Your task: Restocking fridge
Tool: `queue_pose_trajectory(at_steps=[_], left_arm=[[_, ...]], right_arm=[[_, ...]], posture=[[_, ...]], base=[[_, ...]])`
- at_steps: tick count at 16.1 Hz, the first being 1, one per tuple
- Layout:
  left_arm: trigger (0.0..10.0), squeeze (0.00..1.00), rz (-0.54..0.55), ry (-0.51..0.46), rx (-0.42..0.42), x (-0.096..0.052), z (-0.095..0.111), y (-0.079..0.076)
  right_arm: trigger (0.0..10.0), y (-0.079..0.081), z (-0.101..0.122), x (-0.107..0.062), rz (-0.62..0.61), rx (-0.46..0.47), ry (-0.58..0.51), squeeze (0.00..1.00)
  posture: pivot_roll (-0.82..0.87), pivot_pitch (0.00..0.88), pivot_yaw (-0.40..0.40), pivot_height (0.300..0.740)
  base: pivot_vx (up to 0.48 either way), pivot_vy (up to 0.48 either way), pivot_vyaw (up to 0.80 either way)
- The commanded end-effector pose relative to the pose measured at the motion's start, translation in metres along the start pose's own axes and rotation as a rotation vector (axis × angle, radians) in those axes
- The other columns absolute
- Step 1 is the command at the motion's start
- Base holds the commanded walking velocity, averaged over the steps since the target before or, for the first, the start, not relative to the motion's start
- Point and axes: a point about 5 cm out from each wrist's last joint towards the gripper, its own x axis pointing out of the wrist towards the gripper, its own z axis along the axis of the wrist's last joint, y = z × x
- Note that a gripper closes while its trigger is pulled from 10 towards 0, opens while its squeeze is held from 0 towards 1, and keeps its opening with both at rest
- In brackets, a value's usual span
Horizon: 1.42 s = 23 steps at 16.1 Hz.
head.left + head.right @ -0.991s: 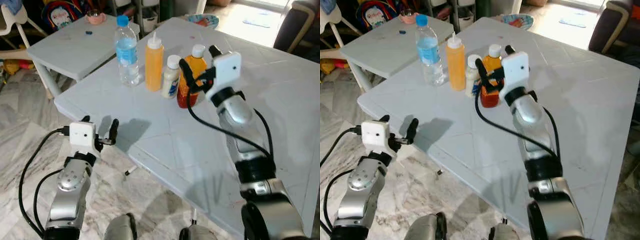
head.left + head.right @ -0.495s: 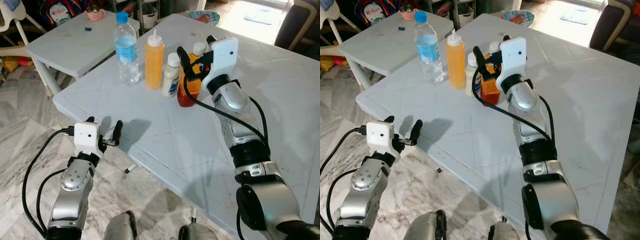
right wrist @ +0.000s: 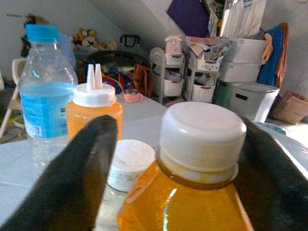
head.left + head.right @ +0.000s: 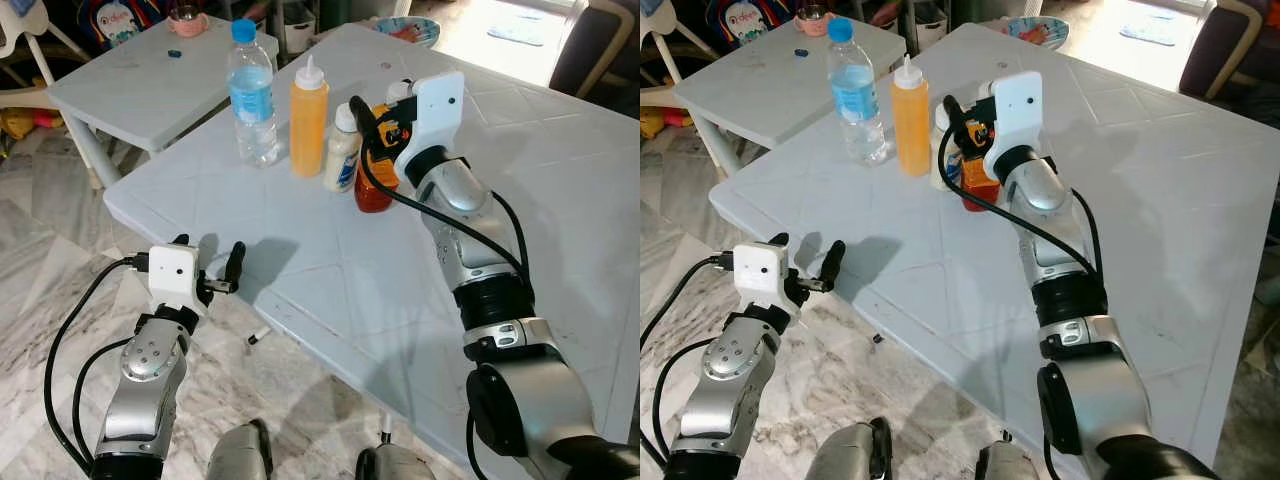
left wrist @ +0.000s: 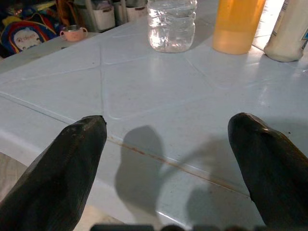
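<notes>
While the right gripper [image 4: 382,108] stands with its fingers wide apart on either side of the orange juice bottle [image 3: 192,192], that bottle sits in a row with a white bottle [image 4: 342,150], a squeeze bottle [image 4: 308,119] and a water bottle [image 4: 252,94] near the far left edge of the white table [image 4: 330,270]. Just off the table's near left edge, the left gripper [image 4: 205,262] hangs with its fingers wide, holding nothing.

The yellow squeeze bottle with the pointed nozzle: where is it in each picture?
Left eye view: yellow squeeze bottle stands between the water bottle and a small white bottle.
Right eye view: same row.
Left wrist view: its base, at the top edge.
Right wrist view: behind the left finger.
Shared landmark: the water bottle.
</notes>
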Motion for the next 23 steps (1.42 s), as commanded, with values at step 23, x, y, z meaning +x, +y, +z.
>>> queue_pose_trajectory(at_steps=[23], left_arm=[[10.0, 0.00, 0.031, 0.057, 0.020, 0.001, -0.002, 0.008]], right_arm=[[0.0, -0.024, -0.006, -0.042, -0.080, -0.085, 0.089, 0.00]], posture=[[0.03, 0.137, 0.012, 0.740]], base=[[0.000, 0.000, 0.00]])
